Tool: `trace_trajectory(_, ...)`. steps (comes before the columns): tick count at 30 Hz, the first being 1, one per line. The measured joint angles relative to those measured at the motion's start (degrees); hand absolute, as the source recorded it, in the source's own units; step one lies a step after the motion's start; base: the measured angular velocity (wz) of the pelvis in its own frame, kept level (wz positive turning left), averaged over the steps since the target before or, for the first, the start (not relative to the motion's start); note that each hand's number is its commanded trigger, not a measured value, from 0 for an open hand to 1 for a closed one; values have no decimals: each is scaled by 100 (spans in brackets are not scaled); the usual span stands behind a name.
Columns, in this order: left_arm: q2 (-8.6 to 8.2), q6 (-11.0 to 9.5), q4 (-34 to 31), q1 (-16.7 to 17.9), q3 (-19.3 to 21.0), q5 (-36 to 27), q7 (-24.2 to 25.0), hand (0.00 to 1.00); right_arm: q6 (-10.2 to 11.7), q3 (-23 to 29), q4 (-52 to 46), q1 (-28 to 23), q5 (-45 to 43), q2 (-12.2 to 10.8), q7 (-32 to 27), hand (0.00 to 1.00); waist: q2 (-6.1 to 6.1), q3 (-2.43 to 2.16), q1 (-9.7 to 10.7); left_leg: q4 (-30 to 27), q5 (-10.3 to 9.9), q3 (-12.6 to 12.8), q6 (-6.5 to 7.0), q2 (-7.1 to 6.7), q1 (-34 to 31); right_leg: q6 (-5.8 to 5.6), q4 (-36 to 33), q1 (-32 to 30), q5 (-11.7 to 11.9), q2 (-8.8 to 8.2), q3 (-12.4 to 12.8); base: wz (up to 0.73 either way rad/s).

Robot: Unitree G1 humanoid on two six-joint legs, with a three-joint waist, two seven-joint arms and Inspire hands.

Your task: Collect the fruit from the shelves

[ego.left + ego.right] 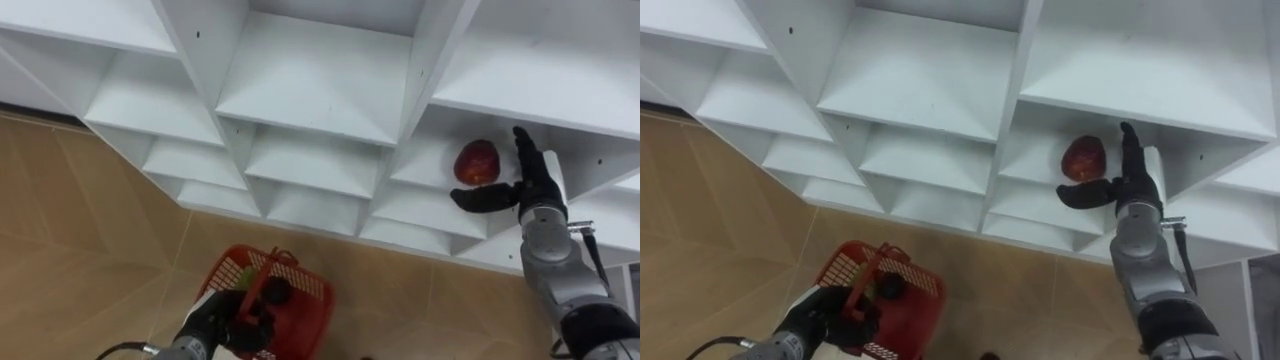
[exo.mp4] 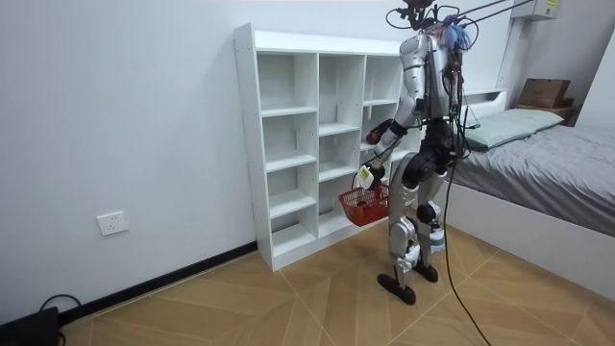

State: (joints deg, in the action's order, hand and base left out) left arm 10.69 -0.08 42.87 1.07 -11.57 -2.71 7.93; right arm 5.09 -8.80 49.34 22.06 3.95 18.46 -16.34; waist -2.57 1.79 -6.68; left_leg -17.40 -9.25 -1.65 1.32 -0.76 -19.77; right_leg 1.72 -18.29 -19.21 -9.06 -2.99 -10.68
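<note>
- One dark red round fruit lies on the floor of a compartment on the right side of the white wooden shelf unit, set back from the front edge.
- Its skin is deep red and smooth, with a lighter, orange patch towards the bottom and a darker upper part. It looks like an apple, though no stalk can be made out.
- The robot's right hand reaches into that same compartment with its fingers straight and pointing upward just to the right of the fruit, and its thumb stretched out sideways just below it.
- The hand is spread wide and grips nothing. Whether the thumb touches the fruit cannot be told.
- The left hand is low in the eye views, its fingers curled round the handle of a red plastic basket with latticed sides.
- Inside the basket rests a small dark rounded thing; what kind it is cannot be told.
- The basket hangs above the herringbone wooden floor, in front of the lower shelves.
- In the room view the robot stands upright close to the shelf unit, at the column on the room view's right, with a grey-covered bed behind it.
</note>
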Motion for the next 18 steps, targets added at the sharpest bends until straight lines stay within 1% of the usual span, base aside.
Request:
trace_trajectory(2, -2, 0, 0, -2, 0, 0, 0, 100, 0, 0, 0, 0, 5, 0, 0, 0, 28, -3, 10, 7, 0, 0, 0, 0, 4, 0, -33, -12, 0, -2, -2, 0)
trace_trajectory(4, -1, 0, 7, -3, -12, 1, 2, 100, 1, -1, -1, 0, 12, 15, 1, 0, 73, -23, 12, 22, 12, 9, -4, -1, 6, 0, -40, -20, 0, -5, 2, 0)
trace_trajectory(6, 0, 0, 8, -2, -10, -5, -4, 100, 1, 1, -12, 12, 7, 33, 1, 0, 91, -35, 9, 40, 28, 47, -6, -2, 10, 0, -53, -38, -1, -13, 4, -3)
trace_trajectory(7, 0, 0, 17, -2, -7, -9, -8, 100, 1, 2, -12, 47, 7, 36, 1, 0, 88, -36, -2, 71, 51, 80, -4, -3, 17, 1, -74, -69, -1, -18, 42, -9)
trace_trajectory(13, -9, -2, 125, -50, -8, -9, 3, 100, 1, 4, -15, 298, -3, 39, -57, 0, 67, -25, 10, 69, 90, 187, 21, -27, -37, 6, -188, -215, -9, -70, 118, -8)
trace_trajectory(18, -9, -3, 124, -53, -13, -27, 17, 100, 1, 2, -19, 388, -9, 38, -103, 0, 32, -8, 6, 69, 122, 200, 55, -80, -76, -14, -260, -289, -42, -134, 119, 0)
